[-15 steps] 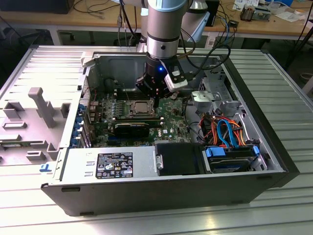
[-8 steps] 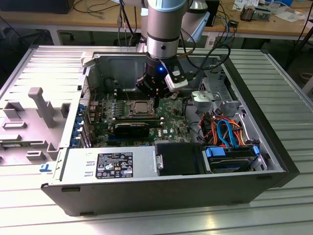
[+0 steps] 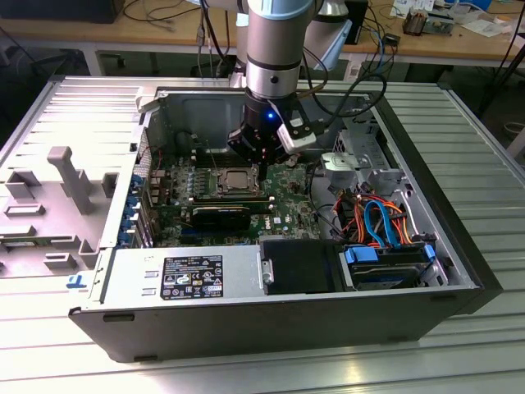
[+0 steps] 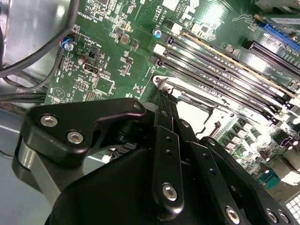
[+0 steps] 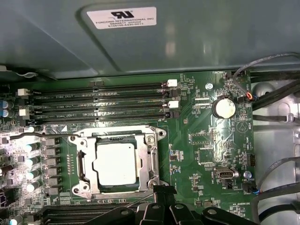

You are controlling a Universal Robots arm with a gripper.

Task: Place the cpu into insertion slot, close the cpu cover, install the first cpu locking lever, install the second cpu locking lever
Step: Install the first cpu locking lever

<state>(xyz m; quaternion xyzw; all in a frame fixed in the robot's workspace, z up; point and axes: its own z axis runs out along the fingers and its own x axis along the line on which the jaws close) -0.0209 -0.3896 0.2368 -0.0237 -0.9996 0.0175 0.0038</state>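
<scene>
While the arm reaches down into an open computer case [image 3: 459, 271] lying on a ribbed metal table [image 3: 492, 164], its gripper [image 3: 256, 156] hangs just above the motherboard [image 3: 287, 197], at the edge of the insertion slot [image 3: 235, 182]. From the exterior view the black fingers point down at the socket's side toward that view's right, but whether they grip anything cannot be told from there.

Looking straight down, the first wrist view gives what the wider shot lacks: the cpu [image 5: 116, 164], dull silver, lies flat inside the insertion slot [image 5: 82, 161], and the cpu cover [image 5: 151, 154] frames it, closed down around the chip. A thin locking lever [image 5: 42, 136] reaches away to the left from the socket's upper left corner. The fingertips [image 5: 162, 191] sit just beside the socket's opposite corner.

Seen from the second wrist view, the fingers [image 4: 168, 126] are drawn close together, their tips at the metal rim of the socket [image 4: 161, 82], with a bright part of the chip [image 4: 197, 112] visible past them. Nothing is seen held between them.
</scene>
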